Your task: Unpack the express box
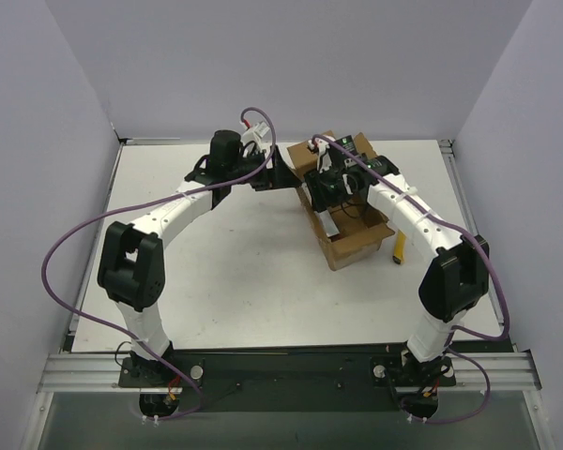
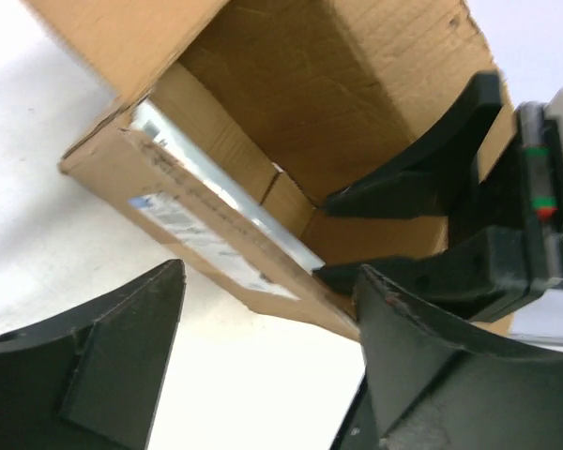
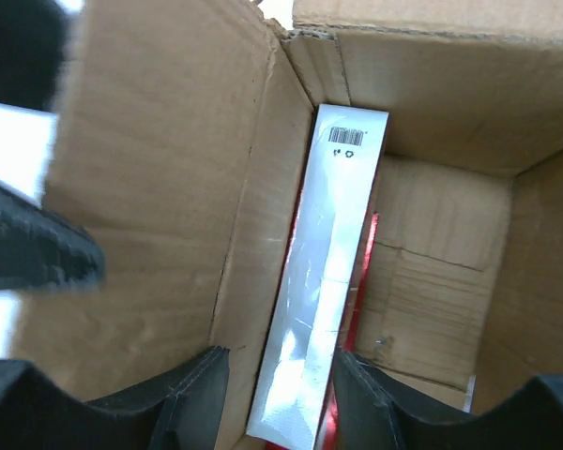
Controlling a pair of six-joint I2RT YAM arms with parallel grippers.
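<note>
The express box (image 1: 349, 223) is a brown carton lying open on the table, flaps spread. In the right wrist view its inside (image 3: 159, 187) holds a flat silver and red pack (image 3: 324, 281) leaning on the left wall. My right gripper (image 3: 281, 403) is down inside the box, jaws partly open on either side of the pack's near end, with a gap at the left finger. My left gripper (image 2: 267, 375) is open and empty just outside the box's labelled side (image 2: 202, 234), at the left flap (image 1: 280, 173). The right gripper's black fingers (image 2: 422, 178) show inside the box.
A small yellow object (image 1: 400, 248) lies on the table right of the box. White walls close the table at the back and both sides. The left gripper's finger (image 3: 38, 253) shows dark beyond the box's left flap.
</note>
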